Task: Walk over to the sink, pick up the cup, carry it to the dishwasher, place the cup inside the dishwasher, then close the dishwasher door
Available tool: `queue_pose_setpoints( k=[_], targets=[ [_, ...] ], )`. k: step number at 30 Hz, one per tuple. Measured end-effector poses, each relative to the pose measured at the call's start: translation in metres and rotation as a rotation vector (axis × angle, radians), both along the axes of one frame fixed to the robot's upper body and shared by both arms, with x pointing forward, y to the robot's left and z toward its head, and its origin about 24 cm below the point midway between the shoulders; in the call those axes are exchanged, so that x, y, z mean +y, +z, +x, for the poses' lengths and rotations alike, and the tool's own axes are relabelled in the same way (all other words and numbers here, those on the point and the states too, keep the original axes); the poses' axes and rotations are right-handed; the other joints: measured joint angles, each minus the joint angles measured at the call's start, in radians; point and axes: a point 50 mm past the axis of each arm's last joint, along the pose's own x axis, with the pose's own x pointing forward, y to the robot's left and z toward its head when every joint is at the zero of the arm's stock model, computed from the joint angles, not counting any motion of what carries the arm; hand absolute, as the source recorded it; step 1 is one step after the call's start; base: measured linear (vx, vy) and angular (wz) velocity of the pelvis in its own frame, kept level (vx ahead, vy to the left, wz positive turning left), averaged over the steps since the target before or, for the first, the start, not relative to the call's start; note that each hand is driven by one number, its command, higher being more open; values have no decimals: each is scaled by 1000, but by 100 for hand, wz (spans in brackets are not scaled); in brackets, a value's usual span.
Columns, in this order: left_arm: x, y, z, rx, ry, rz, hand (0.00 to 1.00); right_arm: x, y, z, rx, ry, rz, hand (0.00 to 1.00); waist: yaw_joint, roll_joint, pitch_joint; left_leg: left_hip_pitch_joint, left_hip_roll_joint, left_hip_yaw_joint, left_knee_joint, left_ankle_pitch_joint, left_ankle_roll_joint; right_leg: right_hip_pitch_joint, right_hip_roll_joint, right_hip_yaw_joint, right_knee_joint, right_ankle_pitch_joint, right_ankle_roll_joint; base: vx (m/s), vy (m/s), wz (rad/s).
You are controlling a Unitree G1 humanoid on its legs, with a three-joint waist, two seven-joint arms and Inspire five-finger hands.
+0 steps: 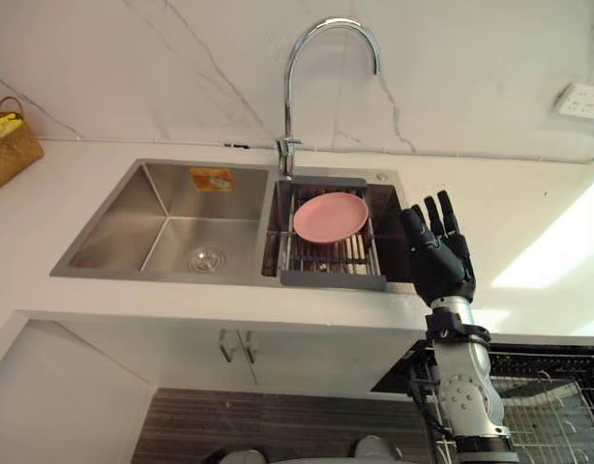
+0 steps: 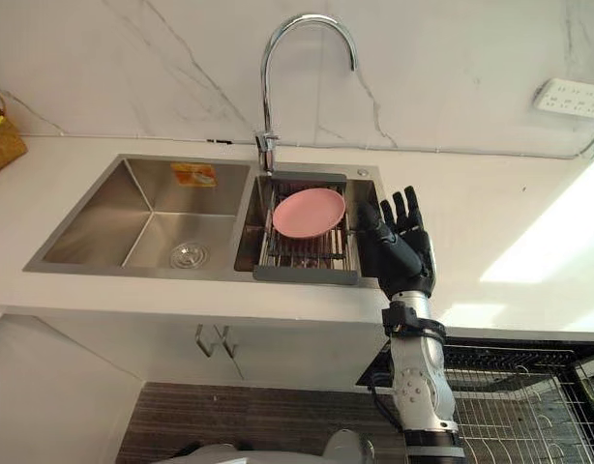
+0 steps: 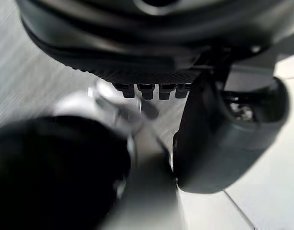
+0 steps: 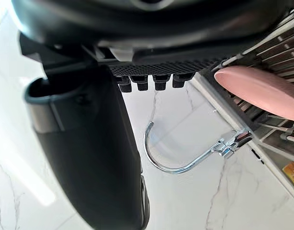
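Where rack (image 1: 333,279) sits in sink (image 1: 166,227), pink plate (image 1: 330,216) inside.

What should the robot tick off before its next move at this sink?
1. Cup found: cannot tell; the metal dish rack in the steel double sink holds a round pink plate.
2. Right hand ready: ok; raised beside the rack, fingers straight, holding nothing.
3. Left hand free: ok; nothing in it.
4. Curved chrome tap out of the way: ok; it stands behind the rack, apart from the right hand.
5. Dishwasher open: ok; its wire dishwasher basket shows below the counter.
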Motion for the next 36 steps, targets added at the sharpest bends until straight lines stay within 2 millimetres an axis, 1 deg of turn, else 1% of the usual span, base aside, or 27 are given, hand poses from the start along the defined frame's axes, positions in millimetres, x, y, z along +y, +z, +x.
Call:
queue_pose_setpoints(
  k=[2,5,6,7,9,11,16,17,19,20,21,22,23,24,25,27,28,29,32,33,36],
  targets=[
    [1,0,-1,5,-18,7,100,3,1,0,3,5,-33,100,-4,3,-8,-10,18,10,-9,1,-2,19,34,-4,-80,31,-3,7,-10,-8],
    [1,-2,-9,32,-17,12,100,1,-2,0,49,-43,-29,100,-8,14,-26,-8,30,21,-34,6,-10,46,65,-9,-170,83,-11,90,5,-5],
    [1,-3,-10,37,-17,12,100,0,-3,-1,58,-52,-29,100,-9,16,-33,-8,33,24,-38,7,-11,48,69,-11,-177,87,-13,129,-4,-1],
    [1,-3,-11,39,-16,20,100,-1,-4,-1,71,-64,-30,100,-9,16,-41,-8,37,28,-39,13,-26,50,73,-13,-182,97,-12,150,-5,2],
    [-2,-4,-9,23,-45,22,100,-4,-6,-3,87,-77,-44,100,-12,29,-42,-8,41,31,-35,18,-31,51,75,-18,-181,100,-14,150,2,5],
    [-5,-4,-7,-1,-87,25,100,-6,-9,-4,112,-86,-49,100,-17,42,-47,-4,43,68,-32,25,-42,58,73,-23,-181,100,-13,159,26,5],
    [-8,-4,-4,-22,-122,33,100,-6,-12,-6,130,-86,-56,100,-24,44,-48,15,44,70,-29,22,-51,81,67,-39,-174,93,-3,84,19,7],
    [-8,-4,-4,-22,-135,35,100,-6,-12,-6,130,-87,-61,100,-28,44,-47,18,40,68,-29,20,-54,78,58,-44,-153,82,4,9,29,13],
    [-8,-4,-3,-21,-153,41,100,-8,-12,-6,129,-96,-63,100,-31,41,-45,16,30,74,-6,-13,-45,58,29,-52,-74,27,10,-21,44,17],
    [-7,-4,-2,-19,-176,48,100,-11,-13,-8,133,-115,-63,100,-31,38,-44,10,21,75,21,-47,-29,31,-2,-55,16,-16,14,-58,59,17],
    [-6,-4,0,-20,-196,54,100,-15,-13,-9,137,-136,-69,100,-31,34,-41,1,13,72,54,-73,-20,-12,-38,-55,126,-41,10,-50,50,12],
    [-6,-4,0,-19,-201,55,100,-16,-13,-9,139,-142,-74,100,-31,29,-38,-4,10,72,68,-81,-17,-38,-55,-54,182,-44,5,-75,54,2],
    [-5,-3,0,-19,-207,59,100,-16,-13,-9,140,-150,-85,100,-32,29,-32,-6,2,71,99,-97,-10,-78,-85,-49,291,-47,-9,-60,49,-2],
    [-4,-3,1,-19,-214,64,100,-16,-13,-9,143,-153,-87,100,-32,28,-30,-6,-2,69,112,-106,-6,-91,-97,-41,328,-48,-17,-79,65,-3],
    [-1,-2,2,-11,-213,77,100,-17,-15,-11,154,-159,-86,100,-32,18,-24,-5,-8,64,139,-122,1,-99,-106,-7,356,-47,-18,-40,44,-2],
    [1,-2,1,3,-205,84,100,-18,-17,-13,160,-163,-86,100,-34,13,-20,-7,-9,60,147,-129,10,-94,-103,14,348,-47,-18,-26,36,2],
    [6,-1,2,8,-203,100,100,-18,-17,-14,162,-167,-91,100,-37,9,-14,-10,-9,55,147,-128,9,-81,-89,36,313,-47,-18,-19,24,8],
    [6,-1,2,9,-202,101,100,-19,-17,-14,162,-171,-101,100,-37,8,-14,-13,-7,52,147,-128,7,-71,-80,41,290,-47,-19,-10,15,14],
    [6,-1,4,2,-185,100,100,-25,-13,-17,149,-199,-126,100,-39,9,-14,-48,0,32,166,-131,2,3,-42,33,115,-51,-17,14,-18,18],
    [5,-1,4,0,-178,96,100,-26,-12,-17,144,-201,-127,100,-39,9,-14,-57,1,30,173,-134,1,8,-38,33,96,-52,-14,30,-42,13],
    [3,-1,7,-15,-162,83,100,-26,-11,-18,144,-210,-123,100,-46,12,-13,-103,22,22,249,-167,-7,13,-24,29,78,-73,11,48,-56,9]
  ],
)
